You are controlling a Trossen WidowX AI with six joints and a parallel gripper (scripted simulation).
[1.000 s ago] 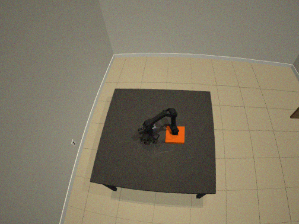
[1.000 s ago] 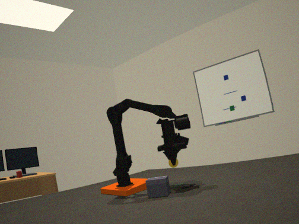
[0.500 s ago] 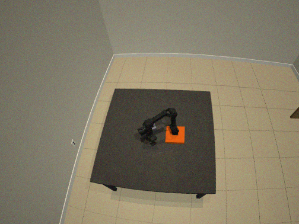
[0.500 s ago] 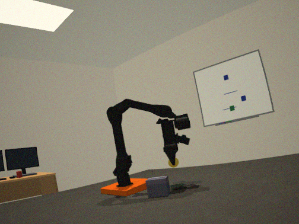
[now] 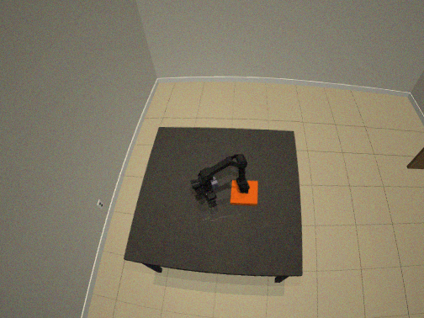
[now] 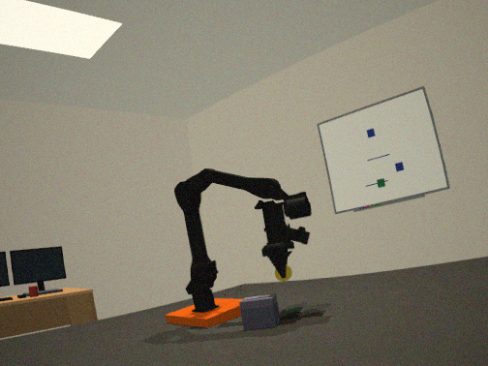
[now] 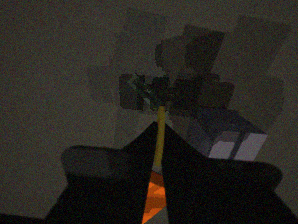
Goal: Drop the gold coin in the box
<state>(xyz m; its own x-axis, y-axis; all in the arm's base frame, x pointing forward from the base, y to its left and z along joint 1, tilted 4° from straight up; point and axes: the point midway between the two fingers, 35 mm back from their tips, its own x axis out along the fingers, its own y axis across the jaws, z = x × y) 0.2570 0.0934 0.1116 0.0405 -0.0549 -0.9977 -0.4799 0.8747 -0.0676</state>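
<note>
— Gold coin (image 6: 283, 273), where is it?

— It is clamped between the two fingers of the gripper (image 6: 280, 263), edge-on, and it hangs in the air above the table (image 6: 397, 310), near the middle of the worktop.

— And the grey box (image 6: 259, 311)?

— It stands on the table below the gripper and a little to one side, just beside the orange base plate (image 6: 203, 314) (the wrist view shows its pale corner). The dark-green holder (image 6: 292, 311) lies just beside the box.
</note>
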